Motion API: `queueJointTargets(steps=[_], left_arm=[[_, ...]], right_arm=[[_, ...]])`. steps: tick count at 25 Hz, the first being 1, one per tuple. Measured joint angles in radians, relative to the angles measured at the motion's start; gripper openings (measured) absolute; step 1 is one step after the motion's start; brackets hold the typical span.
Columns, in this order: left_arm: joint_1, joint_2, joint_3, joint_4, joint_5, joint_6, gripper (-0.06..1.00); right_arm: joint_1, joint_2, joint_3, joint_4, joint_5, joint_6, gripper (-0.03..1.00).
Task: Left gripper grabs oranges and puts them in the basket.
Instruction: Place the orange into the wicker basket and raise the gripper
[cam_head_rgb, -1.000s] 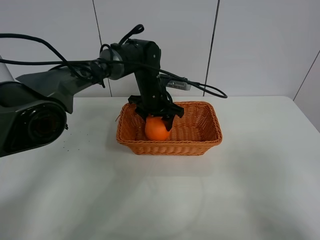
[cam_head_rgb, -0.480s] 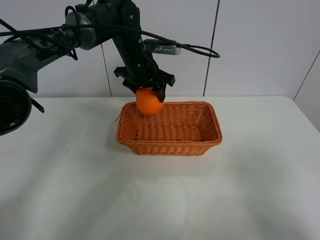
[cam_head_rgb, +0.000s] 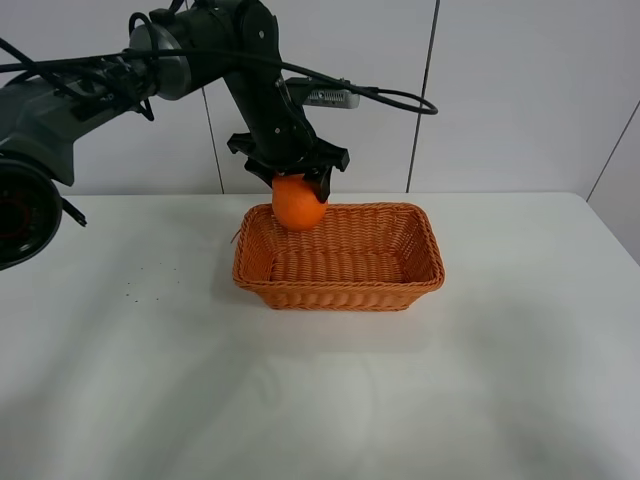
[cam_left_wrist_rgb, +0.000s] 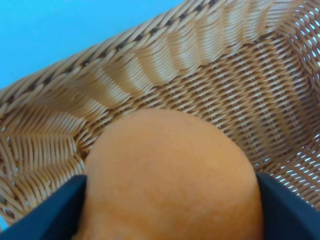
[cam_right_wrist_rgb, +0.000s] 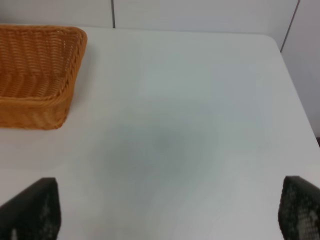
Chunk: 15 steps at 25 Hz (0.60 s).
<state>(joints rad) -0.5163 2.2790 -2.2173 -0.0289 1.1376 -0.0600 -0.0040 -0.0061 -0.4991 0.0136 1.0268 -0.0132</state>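
**Orange clamped in the claw over a corner of the basket**

A white tabletop (cam_head_rgb: 300, 400) carries the rectangular orange-brown woven wicker basket (cam_head_rgb: 340, 290), with a pale panelled wall (cam_head_rgb: 520, 90) behind it. Black cables (cam_head_rgb: 390, 98) trail from the dark jointed arm across that wall. Nothing lies between the fruit and the basket's open inside.

The black clawed left gripper (cam_head_rgb: 297, 188) is closed around the bright orange round fruit (cam_head_rgb: 298, 206) from above, its dark fingers (cam_left_wrist_rgb: 47, 212) pressing both flanks. The fruit hangs in the air over the basket's far left corner, clear of the weave. Close up, its skin is finely dimpled and evenly coloured.

The right gripper (cam_right_wrist_rgb: 165, 215) hovers over bare table beside the basket, its dark fingers (cam_right_wrist_rgb: 30, 210) spread wide around nothing.
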Motion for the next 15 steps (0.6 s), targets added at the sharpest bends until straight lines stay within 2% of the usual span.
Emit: queueJointTargets(steps=[7, 15], left_arm=[[0.000, 0.000, 0.009, -0.016, 0.016, -0.003, 0.76], [0.000, 0.000, 0.012, -0.019, 0.004, 0.038, 0.78]], right_arm=[[0.000, 0.000, 0.000, 0.000, 0.000, 0.000, 0.69], [0.000, 0.000, 0.000, 0.000, 0.000, 0.000, 0.69]])
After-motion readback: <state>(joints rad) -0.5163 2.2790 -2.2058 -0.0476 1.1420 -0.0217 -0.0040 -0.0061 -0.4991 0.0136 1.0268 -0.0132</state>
